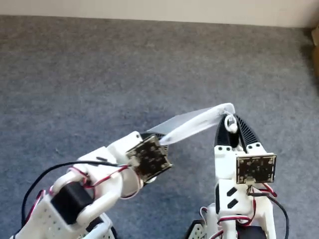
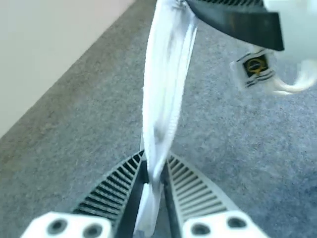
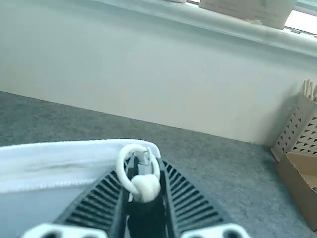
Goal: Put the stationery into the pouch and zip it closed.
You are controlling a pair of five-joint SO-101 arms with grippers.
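Left hand, low in the left wrist view, is pinched almost shut on one end of the pouch, a black finger flat against each face. From there the pouch runs up the frame, held clear of the bench and slung between the two arms at the centre of the high view. It looks light, soft and floppy, probably slick film, so the stiffer zip edge and the end seams are the places to grip. At its far end, right of centre, the right hand is closed on the corner by the ring pull, with the ring sitting between its fingertips. Whether any stationery is inside, I cannot tell.
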